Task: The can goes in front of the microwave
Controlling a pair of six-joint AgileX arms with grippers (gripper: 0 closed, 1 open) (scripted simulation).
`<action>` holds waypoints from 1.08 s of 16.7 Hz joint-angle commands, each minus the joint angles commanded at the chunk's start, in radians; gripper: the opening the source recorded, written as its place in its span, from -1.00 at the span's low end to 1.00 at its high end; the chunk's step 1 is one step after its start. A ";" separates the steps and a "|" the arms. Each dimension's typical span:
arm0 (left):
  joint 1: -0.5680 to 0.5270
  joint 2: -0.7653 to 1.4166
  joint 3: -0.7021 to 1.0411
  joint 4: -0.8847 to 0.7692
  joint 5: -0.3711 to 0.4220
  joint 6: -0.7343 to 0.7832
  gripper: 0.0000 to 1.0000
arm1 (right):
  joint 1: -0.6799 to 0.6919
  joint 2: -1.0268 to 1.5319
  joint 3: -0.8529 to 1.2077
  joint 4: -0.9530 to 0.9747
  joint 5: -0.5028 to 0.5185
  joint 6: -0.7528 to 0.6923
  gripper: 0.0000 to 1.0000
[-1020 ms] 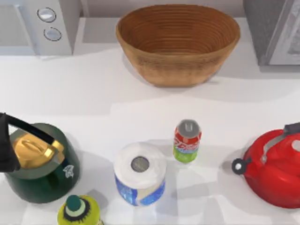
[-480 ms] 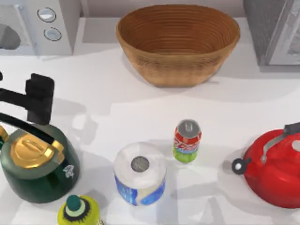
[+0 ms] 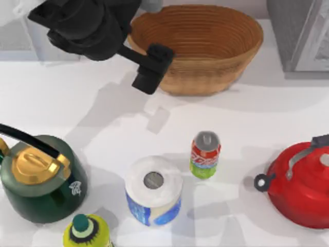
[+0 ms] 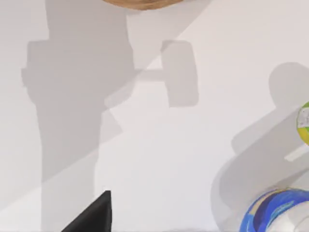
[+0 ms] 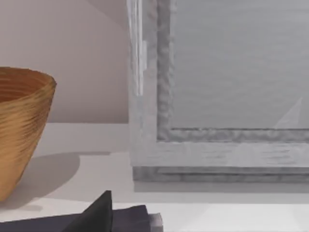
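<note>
**Left arm high over the worktop, can untouched**

The left hand (image 3: 150,68) hangs in the upper left of the top view, above the worktop (image 3: 92,108) and just off the left rim of the basket (image 3: 195,46); whether its fingers are apart or together I cannot tell. It holds nothing and is well apart from the can (image 3: 205,154).

The can stands upright at centre frame, slightly right, just beside the paper roll (image 3: 153,190), which sits to its lower left. A green kettle (image 3: 41,177) is at lower left, with a bottle (image 3: 86,232) at the bottom edge below it. A red kettle (image 3: 300,185) is at the right edge.

The right wrist view looks at the basket (image 5: 19,130) and a grey appliance (image 5: 217,96).
</note>
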 joint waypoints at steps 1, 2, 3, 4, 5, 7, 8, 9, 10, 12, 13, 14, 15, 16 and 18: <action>-0.033 0.090 0.087 -0.054 0.001 -0.006 1.00 | 0.000 0.000 0.000 0.000 0.000 0.000 1.00; -0.065 0.176 0.168 -0.105 0.002 -0.012 1.00 | 0.000 0.000 0.000 0.000 0.000 0.000 1.00; -0.095 0.259 0.246 -0.155 0.003 -0.019 1.00 | 0.000 0.000 0.000 0.000 0.000 0.000 1.00; -0.124 0.337 0.318 -0.201 0.005 -0.026 1.00 | 0.000 0.000 0.000 0.000 0.000 0.000 1.00; -0.151 0.410 0.385 -0.244 0.006 -0.033 1.00 | 0.000 0.000 0.000 0.000 0.000 0.000 1.00; -0.198 0.537 0.498 -0.319 0.008 -0.046 1.00 | 0.000 0.000 0.000 0.000 0.000 0.000 1.00; -0.218 0.589 0.544 -0.350 0.009 -0.052 1.00 | 0.000 0.000 0.000 0.000 0.000 0.000 1.00; -0.234 0.634 0.583 -0.376 0.010 -0.057 1.00 | 0.000 0.000 0.000 0.000 0.000 0.000 1.00; -0.248 0.670 0.614 -0.397 0.011 -0.061 1.00 | 0.000 0.000 0.000 0.000 0.000 0.000 1.00; -0.263 0.710 0.648 -0.421 0.012 -0.066 1.00 | 0.000 0.000 0.000 0.000 0.000 0.000 1.00; -0.264 0.715 0.652 -0.423 0.012 -0.066 1.00 | 0.000 0.000 0.000 0.000 0.000 0.000 1.00; -0.264 0.715 0.652 -0.423 0.012 -0.066 1.00 | 0.000 0.000 0.000 0.000 0.000 0.000 1.00; -0.264 0.715 0.652 -0.423 0.012 -0.066 1.00 | 0.000 0.000 0.000 0.000 0.000 0.000 1.00; -0.264 0.715 0.652 -0.423 0.012 -0.066 1.00 | 0.000 0.000 0.000 0.000 0.000 0.000 1.00; -0.260 0.714 0.646 -0.418 0.012 -0.065 1.00 | 0.000 0.000 0.000 0.000 0.000 0.000 1.00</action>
